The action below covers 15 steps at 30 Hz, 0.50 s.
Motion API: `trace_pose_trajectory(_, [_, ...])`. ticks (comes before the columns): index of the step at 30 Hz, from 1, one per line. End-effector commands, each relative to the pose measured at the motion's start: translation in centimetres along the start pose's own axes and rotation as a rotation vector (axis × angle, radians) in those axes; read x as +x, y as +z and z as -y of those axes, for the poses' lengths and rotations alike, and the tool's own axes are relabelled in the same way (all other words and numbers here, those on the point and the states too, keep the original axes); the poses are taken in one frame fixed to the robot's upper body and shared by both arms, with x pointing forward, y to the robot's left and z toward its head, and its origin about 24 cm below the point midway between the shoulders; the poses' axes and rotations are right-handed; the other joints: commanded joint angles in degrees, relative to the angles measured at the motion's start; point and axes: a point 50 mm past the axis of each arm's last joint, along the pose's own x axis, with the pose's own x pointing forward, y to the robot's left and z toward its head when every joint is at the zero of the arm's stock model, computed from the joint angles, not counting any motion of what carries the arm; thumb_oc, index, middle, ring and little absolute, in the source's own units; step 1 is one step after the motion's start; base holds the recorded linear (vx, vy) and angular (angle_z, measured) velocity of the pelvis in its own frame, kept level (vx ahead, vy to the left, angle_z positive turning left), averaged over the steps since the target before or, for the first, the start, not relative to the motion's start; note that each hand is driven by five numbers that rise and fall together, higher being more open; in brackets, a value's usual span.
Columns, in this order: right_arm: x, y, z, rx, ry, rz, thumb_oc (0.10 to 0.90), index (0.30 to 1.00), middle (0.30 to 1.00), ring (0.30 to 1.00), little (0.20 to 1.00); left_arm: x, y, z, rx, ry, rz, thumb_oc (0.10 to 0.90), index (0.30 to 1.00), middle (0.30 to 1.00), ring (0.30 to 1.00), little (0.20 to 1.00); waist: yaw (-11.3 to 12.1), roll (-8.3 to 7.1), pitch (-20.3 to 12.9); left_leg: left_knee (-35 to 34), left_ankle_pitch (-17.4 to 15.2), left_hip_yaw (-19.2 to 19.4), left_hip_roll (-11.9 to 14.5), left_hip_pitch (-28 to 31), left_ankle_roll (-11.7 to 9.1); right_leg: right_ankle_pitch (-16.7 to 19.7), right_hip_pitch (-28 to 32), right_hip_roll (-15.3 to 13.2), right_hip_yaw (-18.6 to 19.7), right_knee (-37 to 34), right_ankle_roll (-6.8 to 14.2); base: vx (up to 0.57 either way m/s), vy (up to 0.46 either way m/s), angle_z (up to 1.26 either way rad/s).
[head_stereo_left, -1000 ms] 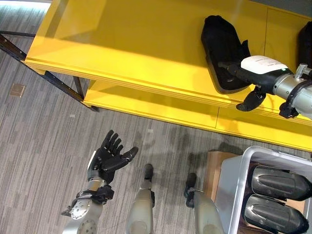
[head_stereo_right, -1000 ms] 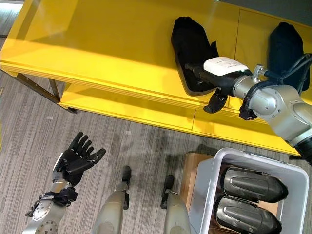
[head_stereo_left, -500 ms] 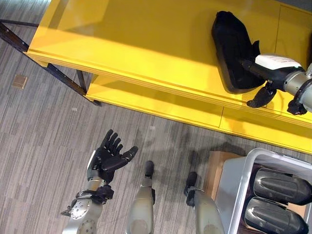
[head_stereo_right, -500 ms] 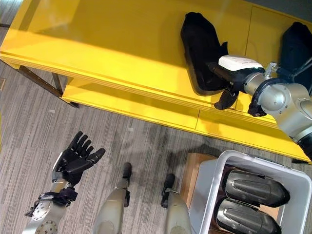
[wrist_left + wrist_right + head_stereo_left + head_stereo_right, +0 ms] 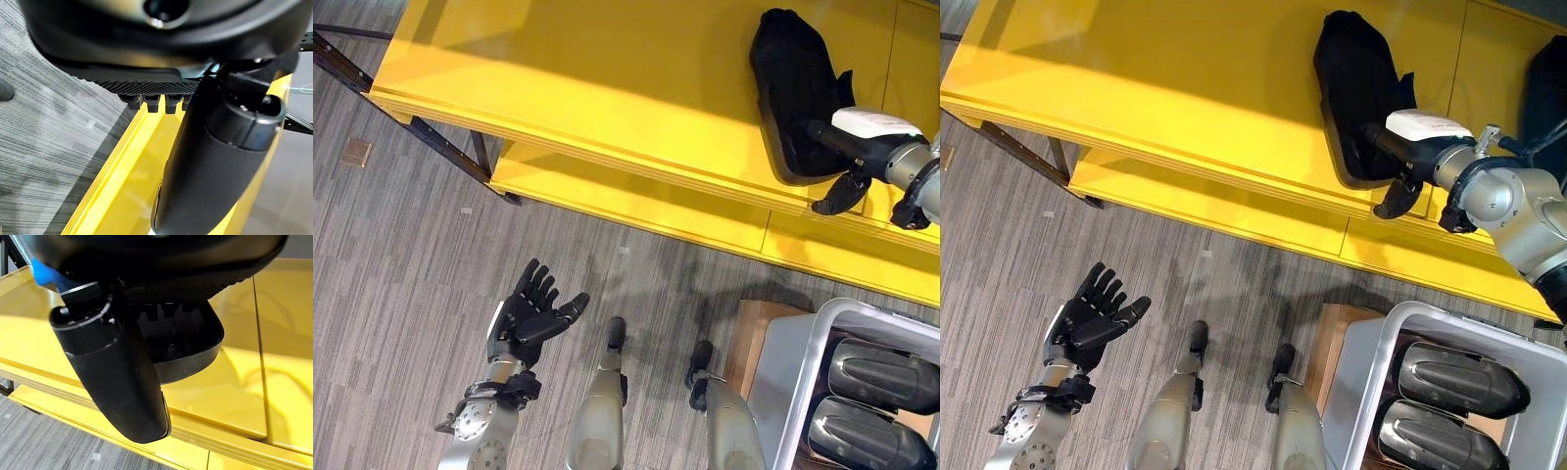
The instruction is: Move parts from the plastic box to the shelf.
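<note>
**Black part going onto the yellow shelf; more waiting in the box**

The right hand [image 5: 1408,157] is reaching across the yellow shelf [image 5: 607,88] at the upper right of the frame, its fingers lying against the near end of a black part [image 5: 798,88] that is resting on the top board; whether they are gripping it cannot be told. The part's long axis is running from the shelf's front edge toward the back, its narrower end pointing to the frame's top. A second dark part [image 5: 1547,88] is lying at the far right. Two grey-black parts [image 5: 1459,377] are sitting in the plastic box [image 5: 1371,377] at lower right, so the job looks partly done. The left hand [image 5: 533,315] is hanging at lower left with fingers spread, holding nothing.
</note>
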Motion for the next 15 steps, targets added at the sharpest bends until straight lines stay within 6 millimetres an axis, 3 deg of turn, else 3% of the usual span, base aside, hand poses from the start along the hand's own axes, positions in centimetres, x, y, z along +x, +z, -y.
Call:
trace_pose_trajectory(1, [-0.2,1.4,5.1,-0.026,-0.159,0.038,0.9,1.0,1.0,1.0,1.0,-0.6,4.1,1.4,0.036,-0.115,0.178,0.9,1.0,1.0,1.0,1.0,0.7,-1.57,-1.5,4.9,-5.2,2.5,3.6,0.0,-1.7,1.6,3.2,-2.5,-0.2,-3.8,2.8,0.0,0.0,0.0])
trace_pose_trajectory(15, [1.5,0.9,4.5,-0.077,-0.119,-0.041,0.9,1.0,1.0,1.0,1.0,-0.5,4.7,1.4,0.045,-0.107,0.205,0.9,1.0,1.0,1.0,1.0,2.2,-2.03,-1.2,5.1,-5.3,1.5,3.2,-0.7,-1.6,1.6,3.4,-2.7,-0.8,-3.7,2.9,0.0,0.0,0.04])
